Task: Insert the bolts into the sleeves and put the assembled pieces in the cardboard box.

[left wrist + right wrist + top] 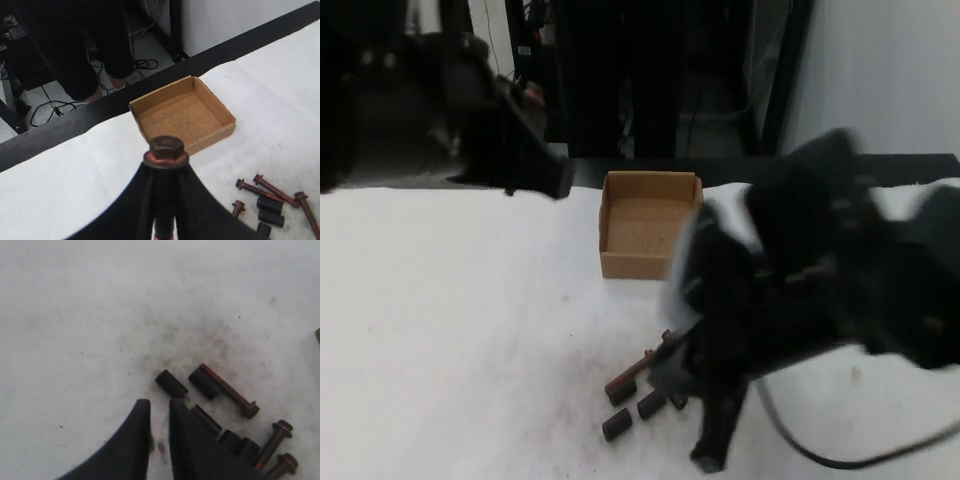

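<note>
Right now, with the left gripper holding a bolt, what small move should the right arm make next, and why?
Probably ease the right gripper onto the loose sleeve nearest its fingertips and close on it. The left gripper holds a bolt head-up, the right one is open and holds nothing, and the cardboard box has nothing in it, so a sleeve seems the missing piece.
</note>
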Motion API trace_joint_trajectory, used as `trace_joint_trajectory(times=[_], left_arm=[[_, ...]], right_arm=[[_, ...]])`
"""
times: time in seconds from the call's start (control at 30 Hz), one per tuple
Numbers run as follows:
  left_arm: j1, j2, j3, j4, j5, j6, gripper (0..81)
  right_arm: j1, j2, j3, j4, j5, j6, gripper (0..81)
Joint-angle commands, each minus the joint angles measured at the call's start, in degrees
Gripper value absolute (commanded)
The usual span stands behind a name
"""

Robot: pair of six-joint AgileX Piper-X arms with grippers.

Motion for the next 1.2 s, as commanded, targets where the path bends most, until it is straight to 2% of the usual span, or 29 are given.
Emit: trace_joint_trajectory(times=[0.0,0.1,0.33,0.5,0.57,0.63,0.7,0.77,0.97,1.17], left_arm=[[0.6,-1.9,-0.2,4.6,-0.7,2.7,0.3],[1.8,-2.0,-0.2,7.6,-1.0,3.7,0.3],[3.2,-2.0,-0.2,10.4,-1.4,6.8,0.3],[3.2,-2.0,1.6,10.0,-1.4,7.1,0.3],[3.2,-2.0,3.1,9.6,-1.4,7.1,0.3],[3.2,-2.0,4.4,9.6,-1.4,7.1,0.3],[3.2,-2.0,5.7,9.6,-1.4,7.1,0.3],[3.2,-2.0,6.3,9.6,-1.4,7.1,0.3],[3.2,-2.0,6.6,9.0,-1.4,7.1,0.3],[3.2,-2.0,6.6,8.0,-1.4,7.0,0.3]], right_arm=[[2.8,7.5,-6.5,7.7,10.8,-13.5,14.0],[3.7,12.3,-10.4,11.7,13.4,-20.1,14.0],[4.0,17.8,-13.7,11.2,14.7,-22.8,14.0],[4.7,17.9,-13.7,11.2,8.1,-23.6,14.0],[4.9,17.9,-13.7,11.2,9.6,-23.6,14.0],[4.9,17.9,-13.7,11.2,16.4,-23.3,14.0],[4.5,17.9,-13.7,11.2,23.4,-21.5,14.0],[3.6,17.9,-13.7,11.5,26.3,-19.7,14.0],[2.6,17.9,-13.7,16.7,25.6,-15.8,13.9],[2.6,17.9,-13.7,16.4,18.9,-3.0,13.9]])
